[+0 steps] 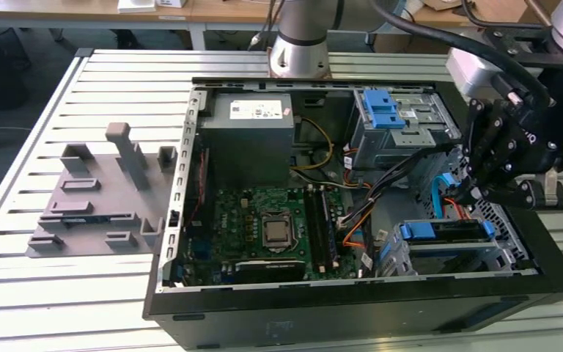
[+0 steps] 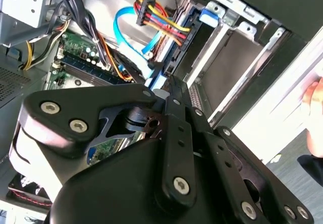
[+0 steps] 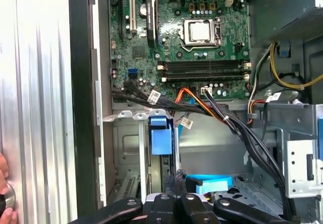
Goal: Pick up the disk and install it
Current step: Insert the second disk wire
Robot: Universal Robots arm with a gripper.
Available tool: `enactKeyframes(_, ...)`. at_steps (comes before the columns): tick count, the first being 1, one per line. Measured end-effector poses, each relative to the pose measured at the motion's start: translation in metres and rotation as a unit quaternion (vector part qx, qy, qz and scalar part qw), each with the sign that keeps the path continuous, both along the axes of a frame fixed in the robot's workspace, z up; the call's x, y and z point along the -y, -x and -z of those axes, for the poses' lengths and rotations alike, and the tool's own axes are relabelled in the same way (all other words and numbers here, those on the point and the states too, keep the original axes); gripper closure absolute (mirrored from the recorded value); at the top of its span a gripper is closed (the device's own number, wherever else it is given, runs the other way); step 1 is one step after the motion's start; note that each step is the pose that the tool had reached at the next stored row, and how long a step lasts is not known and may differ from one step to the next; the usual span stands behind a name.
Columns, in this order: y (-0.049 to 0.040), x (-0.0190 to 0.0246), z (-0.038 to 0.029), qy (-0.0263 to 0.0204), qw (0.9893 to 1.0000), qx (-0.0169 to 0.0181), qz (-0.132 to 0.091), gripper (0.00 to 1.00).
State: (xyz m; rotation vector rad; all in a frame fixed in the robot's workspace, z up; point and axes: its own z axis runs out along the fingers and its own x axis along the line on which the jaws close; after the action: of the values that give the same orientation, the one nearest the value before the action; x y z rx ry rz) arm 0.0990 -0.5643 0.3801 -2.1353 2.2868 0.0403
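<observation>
1. Starting with the exterior view: the disk (image 1: pixel 450 231) sits in the lower bay of the open computer case (image 1: pixel 262 312), at the corner on the exterior view's right, with its blue rail end facing the motherboard (image 1: pixel 267 220). The end effector (image 1: pixel 477 192) hangs just above that bay. The case stands on a slatted worktop (image 1: pixel 86 293).
2. First wrist view: the end effector (image 3: pixel 179 179) has its fingers drawn narrow, pads together. The disk's blue rail (image 3: pixel 161 135) stands just beyond them. Whether anything is pinched cannot be made out.
3. Second wrist view: the linkage hides the fingertip contact, and the disk (image 2: pixel 184 42) is seen edge-on beside cable plugs.
4. Handling judgement: rigid, moderately heavy, shock-sensitive, with smooth metal faces. It is best gripped across the rails and edges, away from connectors.
</observation>
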Motion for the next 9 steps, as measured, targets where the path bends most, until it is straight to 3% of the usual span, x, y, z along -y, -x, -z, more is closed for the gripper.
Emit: enactKeyframes(9, 0.0057, -0.0003, -0.0047, -0.0003, 1.0000, 0.0026, 0.000, 0.89)
